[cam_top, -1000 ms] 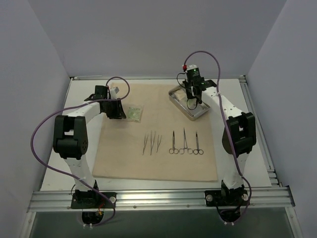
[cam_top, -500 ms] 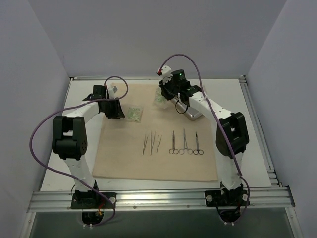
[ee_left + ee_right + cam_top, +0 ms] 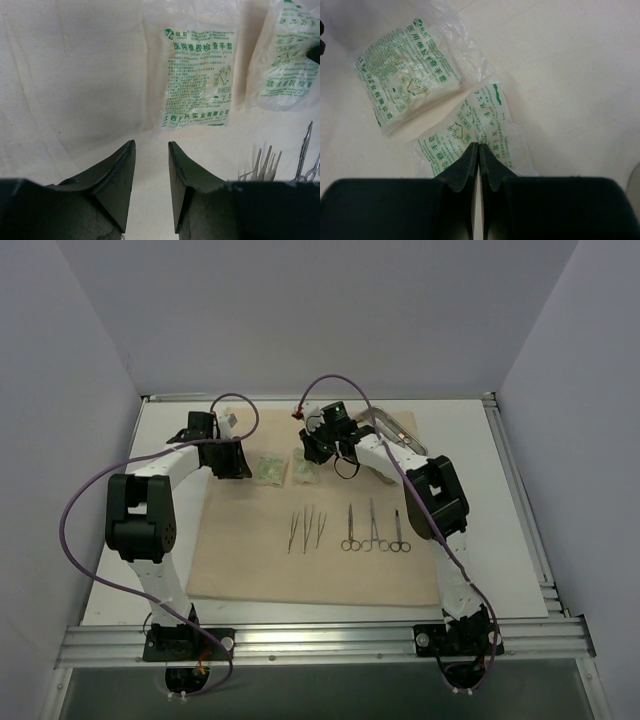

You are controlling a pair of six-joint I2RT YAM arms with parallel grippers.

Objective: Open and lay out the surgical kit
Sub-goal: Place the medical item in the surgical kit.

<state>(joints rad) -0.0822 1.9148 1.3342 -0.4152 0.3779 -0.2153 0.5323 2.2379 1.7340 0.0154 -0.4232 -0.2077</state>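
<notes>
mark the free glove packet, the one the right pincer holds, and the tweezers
free glove packet (image 3: 197, 75): left wrist view, printed centre.
held glove packet (image 3: 465, 125): right wrist view, hand print mid-face.
tweezers (image 3: 307, 528): top external view, middle pair's shaft.

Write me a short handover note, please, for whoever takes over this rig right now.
Left gripper: open, empty, over the cloth wrap just short of the first packet.
Right gripper: fingers shut on the edge of the second packet, beside the first.
Done: wrap spread flat; tweezers and forceps in a row mid-cloth; steel tray at the far right, partly hidden by the right arm.
Left: release the second packet; check whether the tray holds anything more.
</notes>
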